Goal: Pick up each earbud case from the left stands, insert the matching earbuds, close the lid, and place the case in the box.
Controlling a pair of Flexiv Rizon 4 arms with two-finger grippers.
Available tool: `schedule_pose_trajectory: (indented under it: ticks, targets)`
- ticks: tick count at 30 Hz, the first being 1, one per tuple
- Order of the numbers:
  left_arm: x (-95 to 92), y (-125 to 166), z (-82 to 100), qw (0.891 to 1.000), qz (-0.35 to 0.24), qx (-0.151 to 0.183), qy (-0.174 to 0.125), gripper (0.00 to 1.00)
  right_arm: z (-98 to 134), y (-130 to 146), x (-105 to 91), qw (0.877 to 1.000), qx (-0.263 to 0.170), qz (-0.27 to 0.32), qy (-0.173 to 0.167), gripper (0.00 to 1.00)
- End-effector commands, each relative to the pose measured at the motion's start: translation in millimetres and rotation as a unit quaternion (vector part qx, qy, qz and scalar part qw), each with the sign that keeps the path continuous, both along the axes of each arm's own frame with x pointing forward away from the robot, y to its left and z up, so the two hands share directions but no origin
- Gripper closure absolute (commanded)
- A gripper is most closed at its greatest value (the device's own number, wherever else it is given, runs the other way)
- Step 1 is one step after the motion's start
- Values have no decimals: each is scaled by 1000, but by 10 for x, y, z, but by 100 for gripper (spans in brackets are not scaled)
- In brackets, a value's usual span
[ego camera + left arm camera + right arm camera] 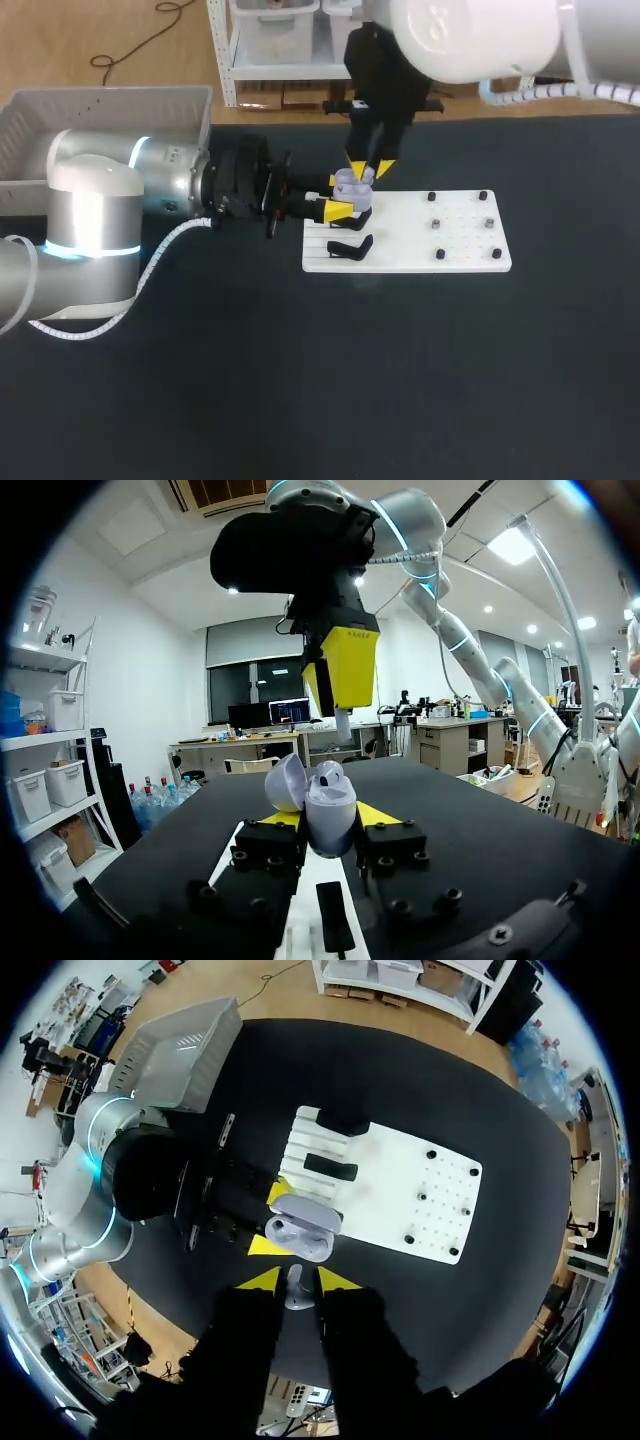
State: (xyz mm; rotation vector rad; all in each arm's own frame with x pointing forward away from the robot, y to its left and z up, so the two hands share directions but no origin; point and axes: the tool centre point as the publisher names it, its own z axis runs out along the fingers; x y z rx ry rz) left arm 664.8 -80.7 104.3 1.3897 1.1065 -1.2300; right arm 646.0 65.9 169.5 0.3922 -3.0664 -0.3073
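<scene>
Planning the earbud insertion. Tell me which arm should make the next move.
Right. The right gripper is shut on an earbud just above the open case. The left gripper is shut on the case, holding it over the white board.

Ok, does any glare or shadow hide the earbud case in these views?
Head view: the right arm glares white, but the earbud case is readable. Left wrist view: case evenly lit, the right gripper above it dark against the bright room. Right wrist view: case well lit, that gripper's body shadowed.
</scene>
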Motion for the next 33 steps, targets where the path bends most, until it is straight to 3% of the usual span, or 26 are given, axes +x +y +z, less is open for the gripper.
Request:
schedule_pose_trajectory:
  ticks: [1, 33]
  targets:
    - [-18, 1, 3, 1000, 3, 0, -1, 100, -9, 67, 21, 1000, -4, 5, 4, 100]
    - [-18, 1, 3, 1000, 3, 0, -1, 100, -166, 186, 88, 999, -9, 44, -6, 100]
